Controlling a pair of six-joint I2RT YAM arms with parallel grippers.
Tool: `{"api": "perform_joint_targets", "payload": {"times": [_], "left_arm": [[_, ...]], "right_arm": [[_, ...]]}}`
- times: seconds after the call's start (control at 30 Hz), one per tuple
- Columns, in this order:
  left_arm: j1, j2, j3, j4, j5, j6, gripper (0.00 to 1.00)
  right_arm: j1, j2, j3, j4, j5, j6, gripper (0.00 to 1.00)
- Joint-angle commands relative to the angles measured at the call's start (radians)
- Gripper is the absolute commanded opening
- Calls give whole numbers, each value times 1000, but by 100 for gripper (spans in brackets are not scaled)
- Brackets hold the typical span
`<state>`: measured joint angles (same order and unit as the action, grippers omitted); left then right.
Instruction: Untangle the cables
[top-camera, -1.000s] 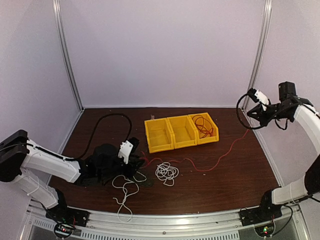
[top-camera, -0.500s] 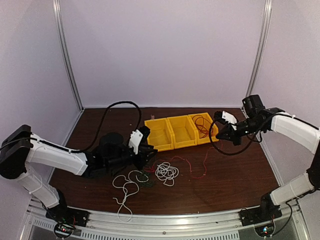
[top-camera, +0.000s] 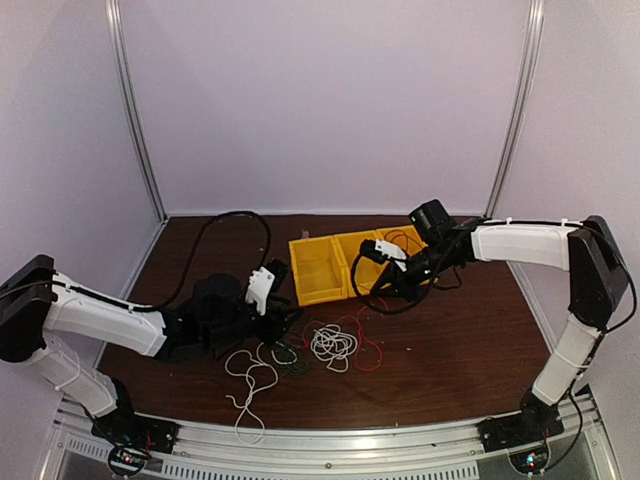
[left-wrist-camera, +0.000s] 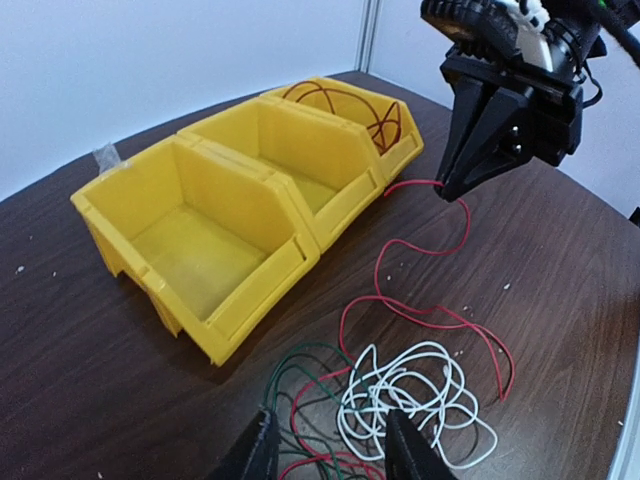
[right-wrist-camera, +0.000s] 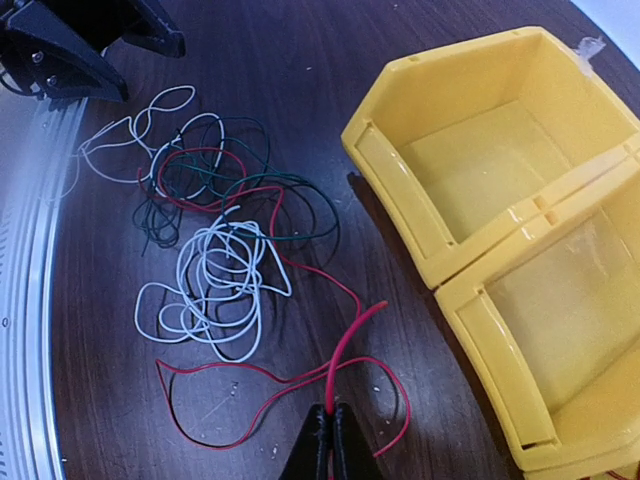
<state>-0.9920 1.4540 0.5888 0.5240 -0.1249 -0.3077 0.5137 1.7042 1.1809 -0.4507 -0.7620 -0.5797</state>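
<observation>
Separation of the red cable from the tangle. The right gripper is closed on this cable just in front of the bins, and a separate orange-red cable is already coiled in the end bin. The rest of the red cable is laid in loose bends on the table and is threaded among the green loops beside the white coil. The left gripper is held low over the tangle with its jaws apart; nothing is gripped. The step is probably done best if the tangle is pinned by the left gripper while the red cable is drawn slowly toward the bins. The pull should be eased if the green loops or the white coil are dragged along.
</observation>
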Motion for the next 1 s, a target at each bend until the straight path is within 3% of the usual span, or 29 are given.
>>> {"api": "perform_joint_targets", "payload": {"times": [0.0, 0.37, 0.53, 0.77, 0.83, 0.87, 0.97], "left_arm": [[-5, -57, -68, 16, -54, -65, 38], [-5, -97, -123, 7, -89, -89, 38], [-4, -105, -149, 24, -98, -106, 40], [-5, -83, -152, 30, -89, -115, 40], [-5, -83, -153, 33, -90, -114, 41], [-5, -83, -153, 33, -91, -113, 41], [-5, -73, -151, 41, -80, -105, 41]], "right_arm": [[52, 26, 33, -86, -1, -86, 7], [127, 124, 37, -114, 128, -324, 23], [189, 99, -15, -40, 222, -366, 40], [207, 129, 3, 16, 235, -316, 45], [211, 139, 5, 24, 234, -313, 44], [213, 145, 8, 23, 232, -314, 39], [214, 157, 35, -2, 233, -308, 14]]}}
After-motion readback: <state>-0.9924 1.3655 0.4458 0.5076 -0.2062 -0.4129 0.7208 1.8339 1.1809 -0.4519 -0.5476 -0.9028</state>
